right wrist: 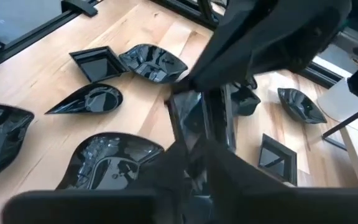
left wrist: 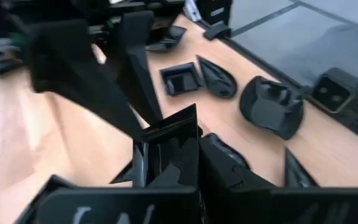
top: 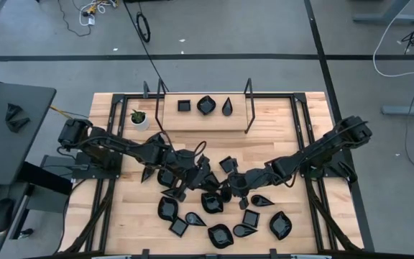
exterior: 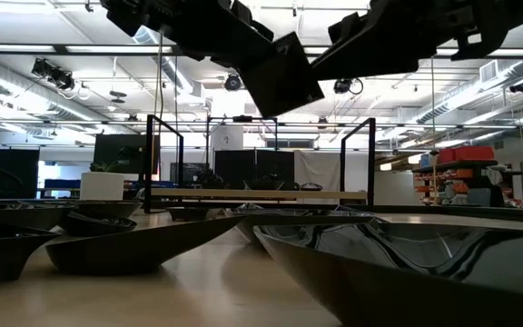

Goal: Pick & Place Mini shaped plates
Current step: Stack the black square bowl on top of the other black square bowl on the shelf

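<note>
**Square plate held aloft by the left arm**

Your square plate [exterior: 284, 74] hangs above mid-table, left gripper closed on it, right gripper [right wrist: 201, 124] opening. Three plates sit on the far shelf [top: 203, 119]; about a dozen remain scattered near you. Both arms reach inward, meeting centrally.
</note>
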{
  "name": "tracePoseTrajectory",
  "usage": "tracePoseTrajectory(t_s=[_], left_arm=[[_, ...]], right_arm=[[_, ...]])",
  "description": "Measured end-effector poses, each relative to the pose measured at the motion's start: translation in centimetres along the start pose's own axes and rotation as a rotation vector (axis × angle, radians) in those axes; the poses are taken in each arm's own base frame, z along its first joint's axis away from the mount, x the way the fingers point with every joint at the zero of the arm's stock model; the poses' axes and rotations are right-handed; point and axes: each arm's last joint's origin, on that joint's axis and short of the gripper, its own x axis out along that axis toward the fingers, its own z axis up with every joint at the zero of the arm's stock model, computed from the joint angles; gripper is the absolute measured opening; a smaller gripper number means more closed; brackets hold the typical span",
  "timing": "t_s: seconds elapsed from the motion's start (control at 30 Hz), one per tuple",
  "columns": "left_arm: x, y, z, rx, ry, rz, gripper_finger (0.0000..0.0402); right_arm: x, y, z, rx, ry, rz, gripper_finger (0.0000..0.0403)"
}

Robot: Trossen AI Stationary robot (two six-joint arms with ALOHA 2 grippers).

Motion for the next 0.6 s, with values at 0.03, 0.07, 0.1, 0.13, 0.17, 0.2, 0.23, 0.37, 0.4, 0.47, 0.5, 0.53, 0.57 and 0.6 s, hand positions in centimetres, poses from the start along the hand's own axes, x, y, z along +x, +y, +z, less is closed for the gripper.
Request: tracePoseTrajectory(t_s=[0.03, 0.07, 0.1, 0.13, 0.17, 0.2, 0.23, 0.37, 0.4, 0.47, 0.5, 0.53, 0.57, 0.6], left_arm=[[0.0, 0.0, 0.0, -0.003, 0.0, -0.005, 0.0005], [0.0, -0.1, 0.0, -0.011, 0.004, -0.009, 0.0006], [0.0, -0.1, -0.1, -0.024, 0.01, -0.014, 0.0005], [0.0, -0.2, -0.2, -0.034, 0.019, -0.016, 0.0004], [0.0, -0.2, -0.3, -0.047, 0.031, -0.019, 0.0004], [0.0, -0.2, -0.5, -0.066, 0.046, -0.02, 0.0004], [0.0, -0.2, -0.6, -0.088, 0.067, -0.012, 0.0004], [-0.7, -0.1, -1.0, -0.136, 0.202, 0.101, 0.0005], [-1.2, 0.1, -0.8, -0.139, 0.251, 0.146, 0.0004], [-2.1, 0.6, -0.1, -0.14, 0.351, 0.248, 0.0003], [-2.6, 1.1, 0.4, -0.136, 0.389, 0.312, 0.0003], [-3.1, 1.6, 0.6, -0.129, 0.443, 0.371, 0.0003], [-3.7, 2.1, 0.9, -0.114, 0.495, 0.431, 0.0004], [-4.2, 2.9, 1.1, -0.101, 0.529, 0.484, 0.0006]], right_arm=[[0.0, 0.0, 0.1, 0.001, -0.004, -0.001, 0.0094], [-0.1, -0.1, 0.1, 0.001, -0.004, -0.003, 0.0107], [-0.3, -0.1, 0.2, -0.001, 0.002, -0.005, 0.012], [-0.6, -0.1, 0.3, 0.001, -0.003, -0.004, 0.0133], [-0.8, -0.1, 0.5, 0.006, -0.014, -0.005, 0.0144], [-1.2, -0.1, 0.8, 0.015, -0.018, -0.002, 0.0154], [-1.5, 0.0, 1.0, 0.035, -0.025, -0.002, 0.0163], [-2.7, 0.5, 1.8, 0.158, -0.059, -0.002, 0.0181], [-2.9, 0.7, 1.9, 0.185, -0.063, -0.006, 0.0181], [-3.0, 1.1, 2.1, 0.235, -0.066, -0.009, 0.0177], [-3.0, 1.4, 2.1, 0.258, -0.067, -0.01, 0.0174], [-2.9, 1.5, 2.1, 0.281, -0.071, -0.009, 0.0169], [-2.8, 1.7, 2.1, 0.301, -0.076, -0.005, 0.0165], [-2.6, 1.9, 2.0, 0.311, -0.07, 0.0, 0.016]])
